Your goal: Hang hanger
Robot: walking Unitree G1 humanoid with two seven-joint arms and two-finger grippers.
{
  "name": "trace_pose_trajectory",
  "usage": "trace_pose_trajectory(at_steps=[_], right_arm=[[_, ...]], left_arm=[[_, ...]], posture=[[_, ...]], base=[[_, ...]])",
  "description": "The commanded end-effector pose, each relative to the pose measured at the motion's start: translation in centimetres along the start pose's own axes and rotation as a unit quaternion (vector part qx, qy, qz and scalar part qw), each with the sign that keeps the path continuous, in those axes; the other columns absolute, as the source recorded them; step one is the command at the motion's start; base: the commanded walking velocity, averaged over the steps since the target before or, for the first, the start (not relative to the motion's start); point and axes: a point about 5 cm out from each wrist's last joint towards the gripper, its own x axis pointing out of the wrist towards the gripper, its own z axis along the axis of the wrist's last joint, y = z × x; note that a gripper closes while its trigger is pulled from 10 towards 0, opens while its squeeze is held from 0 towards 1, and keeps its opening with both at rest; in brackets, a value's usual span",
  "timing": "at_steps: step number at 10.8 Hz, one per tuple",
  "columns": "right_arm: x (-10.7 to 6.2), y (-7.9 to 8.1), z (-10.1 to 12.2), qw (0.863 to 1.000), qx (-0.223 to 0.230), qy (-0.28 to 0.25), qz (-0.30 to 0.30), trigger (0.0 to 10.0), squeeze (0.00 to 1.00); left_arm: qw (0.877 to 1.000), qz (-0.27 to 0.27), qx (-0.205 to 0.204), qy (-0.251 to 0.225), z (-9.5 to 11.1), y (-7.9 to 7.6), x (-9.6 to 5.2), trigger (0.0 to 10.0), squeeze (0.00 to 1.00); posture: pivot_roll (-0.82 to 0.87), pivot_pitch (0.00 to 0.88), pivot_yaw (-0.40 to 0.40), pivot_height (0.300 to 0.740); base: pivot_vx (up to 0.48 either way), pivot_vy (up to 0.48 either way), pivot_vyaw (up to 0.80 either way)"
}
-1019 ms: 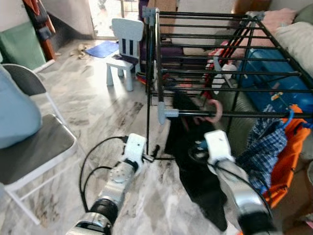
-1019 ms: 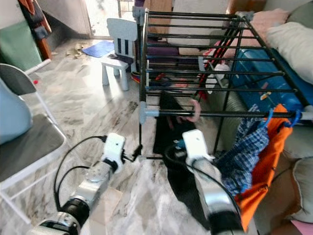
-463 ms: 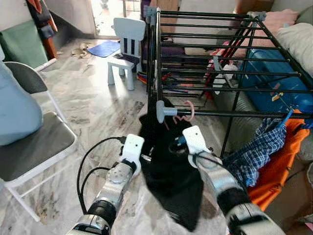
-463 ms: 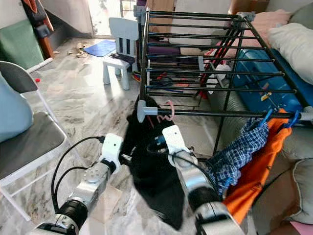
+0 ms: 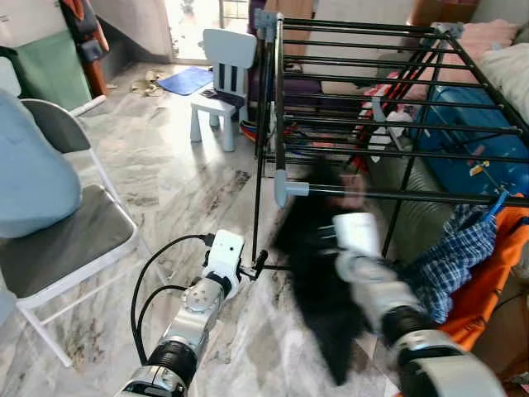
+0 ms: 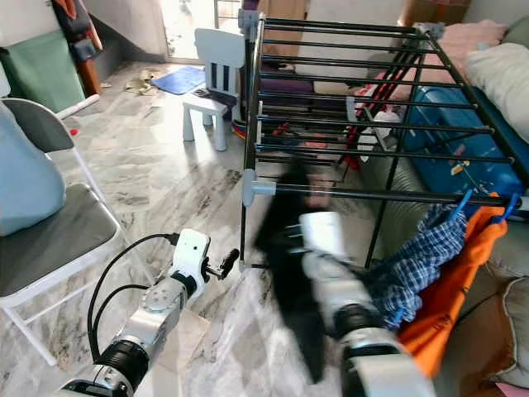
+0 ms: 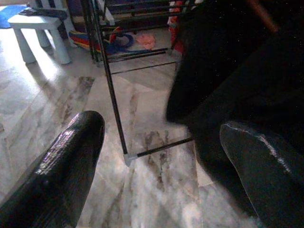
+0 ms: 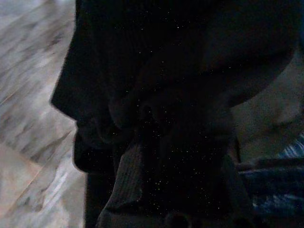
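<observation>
A black garment (image 5: 318, 281) on a pink hanger (image 5: 354, 187) hangs blurred below the front rail (image 5: 413, 196) of the black drying rack, just right of its grey corner joint (image 5: 281, 184). The pink hook sits at rail level; whether it rests on the rail is unclear. My right gripper (image 5: 340, 241) is pressed into the garment just under the rail and holds it, its fingers hidden by dark cloth (image 8: 156, 118). My left gripper (image 5: 259, 265) is low by the rack's front left leg (image 7: 114, 109), open and holding nothing, fingers (image 7: 71, 156) wide apart.
A checked shirt (image 5: 455, 256) and an orange garment (image 5: 496, 265) hang on the same rail to the right. A grey folding chair (image 5: 66, 240) stands at left, a small white chair (image 5: 223, 74) farther back. Bags and a blue case (image 5: 471, 141) lie under the rack.
My right arm swung the black garment and hanger left toward the rack's corner, then back right along the front rail. The left arm has barely moved.
</observation>
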Motion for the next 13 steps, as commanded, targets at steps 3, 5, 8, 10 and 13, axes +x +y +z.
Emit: trace_pose_trajectory(at_steps=[3, 5, 8, 10, 13], right_arm=[[0.1, 0.1, 0.2, 1.0, 0.02, 0.003, 0.016, 10.0, 0.0], [0.1, 1.3, 0.0, 0.999, 0.013, 0.007, 0.042, 10.0, 0.0], [0.0, 3.1, 0.6, 0.996, -0.005, 0.004, 0.087, 10.0, 0.0], [0.0, 3.2, 0.9, 0.996, -0.009, -0.008, 0.088, 10.0, 0.0], [0.0, 1.8, 0.8, 0.998, 0.003, -0.029, 0.053, 10.0, 0.0]], left_arm=[[1.0, -0.016, 0.008, 0.006, 0.1, -0.5, 0.1, 10.0, 0.0], [1.0, -0.016, 0.009, 0.007, 0.1, -0.5, 0.2, 10.0, 0.0], [1.0, -0.013, -0.012, 0.01, 0.0, -0.4, 0.0, 10.0, 0.0], [1.0, -0.012, -0.017, 0.011, 0.1, -0.3, 0.1, 10.0, 0.0], [1.0, -0.018, -0.016, 0.013, 0.0, -0.4, 0.1, 10.0, 0.0]], posture=[[0.08, 0.0, -0.073, 0.74], [0.08, 0.0, -0.074, 0.74], [0.09, 0.0, -0.083, 0.74], [0.09, 0.0, -0.084, 0.74], [0.09, 0.0, -0.079, 0.74]], base=[[0.0, 0.0, 0.0], [0.0, 0.0, 0.0], [0.0, 0.0, 0.0], [0.0, 0.12, 0.0], [0.0, 0.247, 0.0]])
